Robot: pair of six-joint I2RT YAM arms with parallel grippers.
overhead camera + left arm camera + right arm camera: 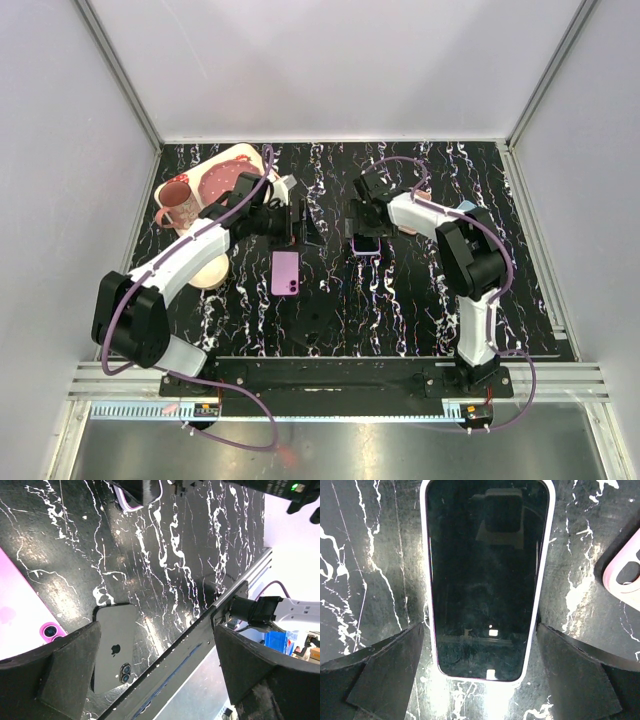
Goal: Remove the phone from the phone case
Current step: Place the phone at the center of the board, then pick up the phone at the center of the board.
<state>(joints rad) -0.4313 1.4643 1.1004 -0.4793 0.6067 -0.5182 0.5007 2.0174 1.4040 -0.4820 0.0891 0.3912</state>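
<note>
Right tool (480, 630) spread astride phone (487, 575); gaps beside both long edges

Glossy glass phone (487, 575) w/ shiny marble-look table (370, 555)

- What colour is the table (400, 310)?
- Black, with thin white wiggly lines all over, like marble.
- And the phone case (285, 272)?
- Pink. The ring round its camera is a brighter pink.
- The phone (487, 580)?
- Its screen is black and shiny, with a white edge.
- There's another phone (112, 655).
- Its back is dark grey with a dark apple mark.
- The mug (177, 203) and plate (225, 182)?
- Both pink, the mug darker.
- And the left arm (180, 262) and right arm (478, 320)?
- White and black, with purple wires (400, 159). The jaws are black.
</note>
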